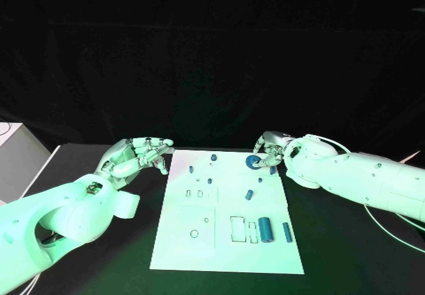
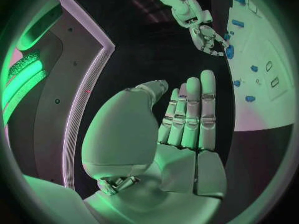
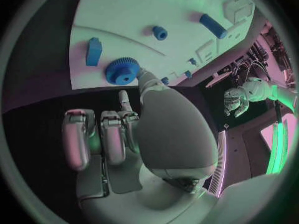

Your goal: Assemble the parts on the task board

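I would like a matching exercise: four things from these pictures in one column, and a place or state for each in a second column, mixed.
Things:
1. blue gear
2. left hand
3. large blue cylinder
4. right hand

Places or states:
a. lying on the task board, near end
b. holding nothing, beside the board's left edge
c. at the board's far right edge, at fingertips
d. fingertips at the gear

Pairs: 1-c, 2-b, 3-a, 4-d

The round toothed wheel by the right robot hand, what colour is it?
Blue: the round toothed wheel shows best in the right wrist view.
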Tool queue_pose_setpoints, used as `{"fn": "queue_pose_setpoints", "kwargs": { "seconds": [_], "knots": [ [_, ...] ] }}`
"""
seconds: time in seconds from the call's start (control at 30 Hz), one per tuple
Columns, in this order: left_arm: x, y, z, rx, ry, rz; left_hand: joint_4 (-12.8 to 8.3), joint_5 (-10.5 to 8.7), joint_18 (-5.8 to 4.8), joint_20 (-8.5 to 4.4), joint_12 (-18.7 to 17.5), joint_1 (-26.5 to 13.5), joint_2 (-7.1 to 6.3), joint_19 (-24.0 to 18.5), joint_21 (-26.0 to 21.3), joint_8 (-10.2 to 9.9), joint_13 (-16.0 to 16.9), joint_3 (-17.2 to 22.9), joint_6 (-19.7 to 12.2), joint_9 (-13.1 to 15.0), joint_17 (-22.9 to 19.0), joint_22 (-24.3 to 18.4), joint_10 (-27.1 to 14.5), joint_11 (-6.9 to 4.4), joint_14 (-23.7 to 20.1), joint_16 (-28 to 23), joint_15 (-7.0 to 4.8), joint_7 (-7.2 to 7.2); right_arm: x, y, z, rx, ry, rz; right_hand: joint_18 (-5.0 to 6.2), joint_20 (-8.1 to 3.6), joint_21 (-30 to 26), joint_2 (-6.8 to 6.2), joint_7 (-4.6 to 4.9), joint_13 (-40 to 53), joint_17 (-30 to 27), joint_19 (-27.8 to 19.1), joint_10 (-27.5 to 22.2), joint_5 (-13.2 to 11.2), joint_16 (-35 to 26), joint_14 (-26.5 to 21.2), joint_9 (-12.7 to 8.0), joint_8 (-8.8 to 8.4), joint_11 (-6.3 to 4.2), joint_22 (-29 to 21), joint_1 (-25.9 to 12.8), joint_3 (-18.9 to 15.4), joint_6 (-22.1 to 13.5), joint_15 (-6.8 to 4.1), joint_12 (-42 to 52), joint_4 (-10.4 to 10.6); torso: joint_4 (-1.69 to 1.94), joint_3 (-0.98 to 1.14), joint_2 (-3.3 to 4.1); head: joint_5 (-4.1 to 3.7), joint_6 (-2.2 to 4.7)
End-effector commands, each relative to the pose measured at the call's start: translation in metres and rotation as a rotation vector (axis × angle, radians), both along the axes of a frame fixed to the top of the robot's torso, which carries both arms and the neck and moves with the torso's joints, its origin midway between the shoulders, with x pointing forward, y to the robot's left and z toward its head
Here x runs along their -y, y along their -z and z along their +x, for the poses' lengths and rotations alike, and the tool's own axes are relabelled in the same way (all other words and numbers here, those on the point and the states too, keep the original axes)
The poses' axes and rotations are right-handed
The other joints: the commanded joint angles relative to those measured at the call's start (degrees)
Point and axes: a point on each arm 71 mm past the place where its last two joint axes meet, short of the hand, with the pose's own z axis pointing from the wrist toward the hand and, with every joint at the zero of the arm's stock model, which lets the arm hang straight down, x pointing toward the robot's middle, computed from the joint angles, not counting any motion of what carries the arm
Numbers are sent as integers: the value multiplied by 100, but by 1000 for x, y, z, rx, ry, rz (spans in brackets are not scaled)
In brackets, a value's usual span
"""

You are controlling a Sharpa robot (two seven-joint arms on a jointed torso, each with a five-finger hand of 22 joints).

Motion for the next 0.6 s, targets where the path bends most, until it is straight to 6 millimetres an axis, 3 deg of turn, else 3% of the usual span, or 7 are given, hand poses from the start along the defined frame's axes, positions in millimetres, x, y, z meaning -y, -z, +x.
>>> {"fn": "queue_pose_setpoints", "kwargs": {
  "seconds": [0.03, 0.23, 0.6],
  "knots": [
    [3, -1, -1, 9, 21, -7, -1, -25, 29, 6, 8, 26, -10, -36, 20, -25, 8, 14, -31, 5, 7, 5, -3, 21, -29, 26, 8, -12, -3, 4, 1, 0, 2, -22, -59, 28, 14, 60, -7, 1424, 1504, 403, 527, 66, 24, 598, 7, 37, 17, 944, 17, 51, 34, 24, 29, -3, -3, 3, 1, 10, -15],
    [3, -1, 0, 8, 22, -7, -1, -25, 29, 6, 8, 26, -10, -36, 20, -25, 8, 14, -31, 5, 7, 5, -3, 21, -29, 26, 8, -12, -1, 6, 4, 14, 21, -32, -61, 28, 20, 61, -6, 1423, 1504, 403, 526, 133, 24, 598, 3, 41, 17, 952, 14, 77, 29, 24, 28, -3, 10, 1, 0, -4, -31],
    [3, -1, 0, 5, 24, -6, -2, -24, 30, 6, 9, 25, -6, -42, 30, -23, 9, 18, -29, 7, 7, 11, -1, 21, -30, 29, 7, -12, 0, 11, 7, -8, 30, -42, -63, 29, 29, 78, -8, 1425, 1504, 406, 528, 173, 24, 598, 4, 56, 16, 964, 3, 105, 46, 25, 29, 3, -2, 4, 0, 22, -69]
  ]
}}
